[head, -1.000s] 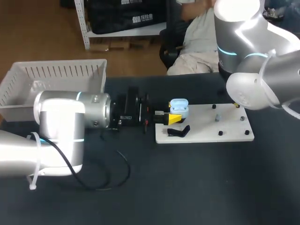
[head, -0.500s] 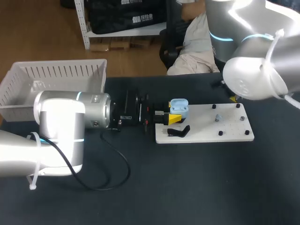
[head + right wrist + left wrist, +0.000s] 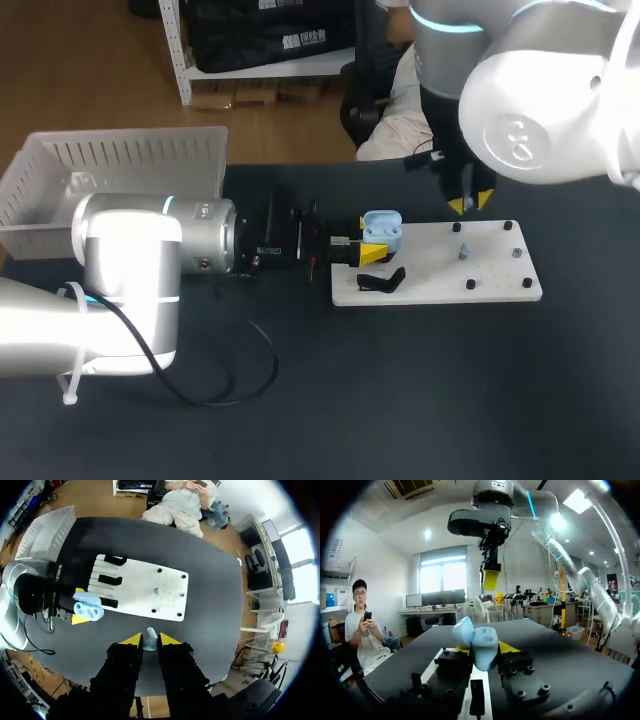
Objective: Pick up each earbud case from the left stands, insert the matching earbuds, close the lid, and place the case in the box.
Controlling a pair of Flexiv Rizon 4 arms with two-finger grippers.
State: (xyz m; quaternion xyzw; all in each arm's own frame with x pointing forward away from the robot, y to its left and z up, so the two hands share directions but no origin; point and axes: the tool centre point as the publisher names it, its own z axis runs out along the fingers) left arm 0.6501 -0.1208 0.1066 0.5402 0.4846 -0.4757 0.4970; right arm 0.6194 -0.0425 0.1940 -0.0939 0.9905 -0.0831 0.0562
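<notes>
**Case gripped open at the board's corner, earbud pinched above**

The left hand (image 3: 368, 247) reaches in level from 9 o'clock. Its yellow tips are clamped on either side of the light-blue earbud case (image 3: 382, 228). The case lid stands open. In the head view the case sits at the 10 o'clock corner of the white board (image 3: 440, 283), with a black stand (image 3: 382, 281) just beside it at 6 o'clock.

The right hand (image 3: 469, 202) hangs pointing down at 2 o'clock from the case, over the far edge of the board. Its fingers are narrow and pinch a small pale earbud (image 3: 151, 640) between the tips.

A small grey piece (image 3: 462, 252) stands near the middle of the board; I cannot tell what it is. The white slatted box (image 3: 120, 155) sits at 10 o'clock on the dark table (image 3: 400, 400), well apart from the case.
</notes>
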